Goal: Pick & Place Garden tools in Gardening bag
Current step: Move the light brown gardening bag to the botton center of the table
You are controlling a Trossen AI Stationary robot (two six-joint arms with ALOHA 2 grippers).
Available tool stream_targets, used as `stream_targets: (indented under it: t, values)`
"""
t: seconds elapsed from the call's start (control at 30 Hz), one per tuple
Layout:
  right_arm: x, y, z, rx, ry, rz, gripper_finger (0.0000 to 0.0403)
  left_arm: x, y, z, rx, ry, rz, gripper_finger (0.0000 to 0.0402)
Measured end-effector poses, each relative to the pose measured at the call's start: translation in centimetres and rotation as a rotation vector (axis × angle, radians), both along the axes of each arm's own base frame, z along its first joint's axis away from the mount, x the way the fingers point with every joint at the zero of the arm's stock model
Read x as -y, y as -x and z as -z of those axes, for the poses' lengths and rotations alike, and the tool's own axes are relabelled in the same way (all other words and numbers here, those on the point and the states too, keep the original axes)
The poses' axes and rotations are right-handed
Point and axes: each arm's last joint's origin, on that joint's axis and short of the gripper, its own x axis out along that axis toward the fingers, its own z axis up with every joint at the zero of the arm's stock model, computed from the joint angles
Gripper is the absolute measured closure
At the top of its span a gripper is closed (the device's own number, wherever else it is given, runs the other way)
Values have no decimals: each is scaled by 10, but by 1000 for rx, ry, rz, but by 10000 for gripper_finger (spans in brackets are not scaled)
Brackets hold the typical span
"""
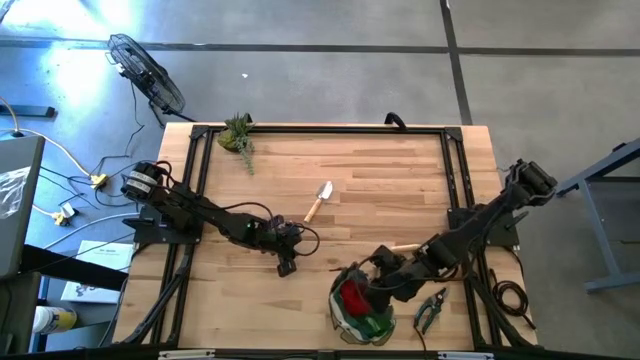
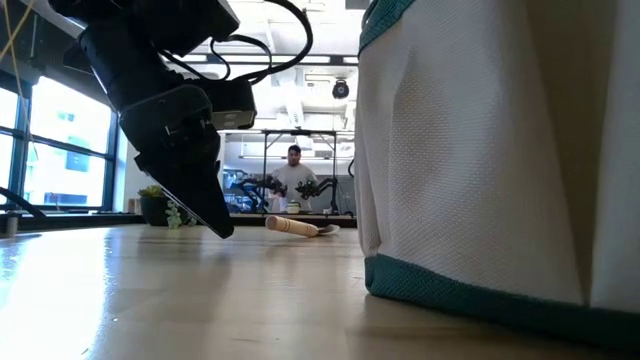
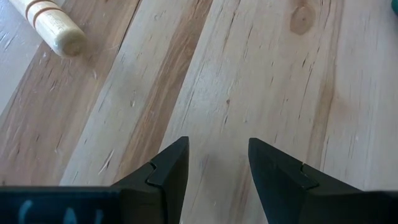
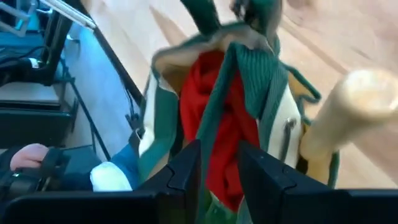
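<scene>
Overhead, the left gripper (image 1: 287, 266) hangs low over bare desk (image 1: 380, 190), short of the trowel (image 1: 318, 200), which lies just beyond its fingers. The right gripper (image 1: 378, 283) reaches over the bag (image 1: 340, 318), seemingly to work on its load; shears (image 1: 432, 308) lie beside it.

Level with the desk, the bag's wall (image 2: 480, 150) fills the side.

Left wrist: fingers (image 3: 171, 171) parted, empty.

Right wrist: fingers (image 4: 186, 168) slightly apart, straddling the red glove (image 4: 217, 112) inside the bag; whether they grip it, I cannot tell.
</scene>
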Motion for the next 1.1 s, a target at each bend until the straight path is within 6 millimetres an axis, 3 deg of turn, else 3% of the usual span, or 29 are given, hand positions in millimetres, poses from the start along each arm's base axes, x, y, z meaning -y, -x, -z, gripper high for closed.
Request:
stream_targets:
  t: [0.63,0.9,1.0,1.1]
  values:
    - [-13,4,-3,27,-50,-65,310,1,0,0,-12,36,28,240]
    - [-21,-13,-30,491,173,-350,310,4,1,1,-35,100,109,240]
    - [-32,-10,-42,649,161,-525,310,4,1,0,-34,99,108,240]
    - [-49,2,-50,749,45,-730,310,4,1,1,-34,98,108,240]
